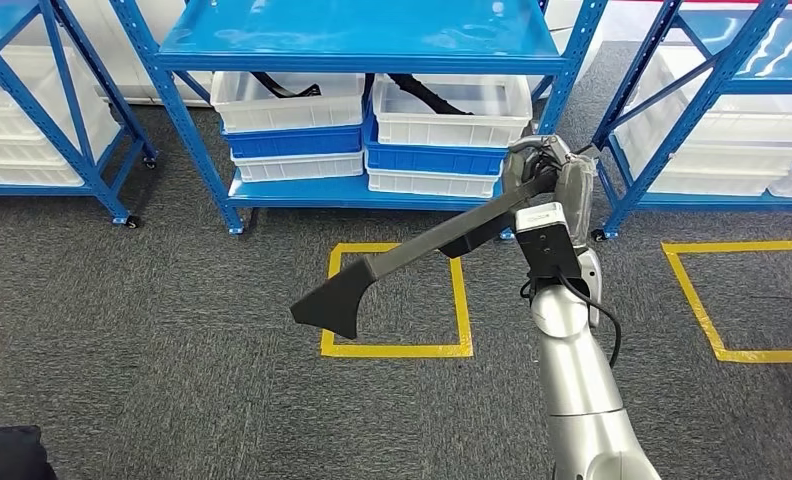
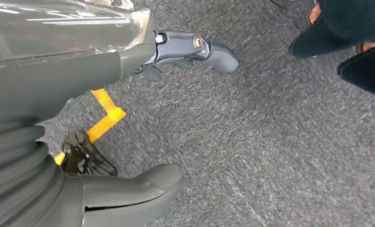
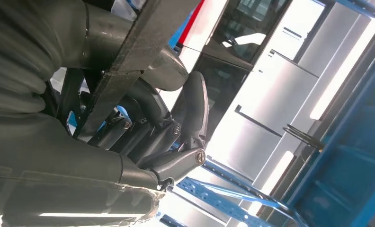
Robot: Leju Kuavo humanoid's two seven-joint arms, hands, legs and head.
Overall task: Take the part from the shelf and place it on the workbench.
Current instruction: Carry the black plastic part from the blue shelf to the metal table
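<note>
Silver and jointed, the right arm (image 1: pixel 572 380) is reaching up from the bottom of the head view over grey carpet (image 1: pixel 172 330). At its end the right hand (image 1: pixel 544 172) is gripping one end of the part (image 1: pixel 412 250), a long black bar with a flared, wedge-shaped far end. In the right wrist view the dark fingers (image 3: pixel 162 137) are curling around the bar, with the thumb on its other side. From the hand the part is slanting down and toward the robot's left, hanging in the air above a yellow tape square (image 1: pixel 397 300) on the floor. The left hand (image 2: pixel 129 189) is hanging over the carpet, holding nothing, its fingers apart. Beyond the right hand, a blue shelf (image 1: pixel 372 60) is carrying white bins (image 1: pixel 452 110) stacked on blue ones, with black parts lying inside.
</note>
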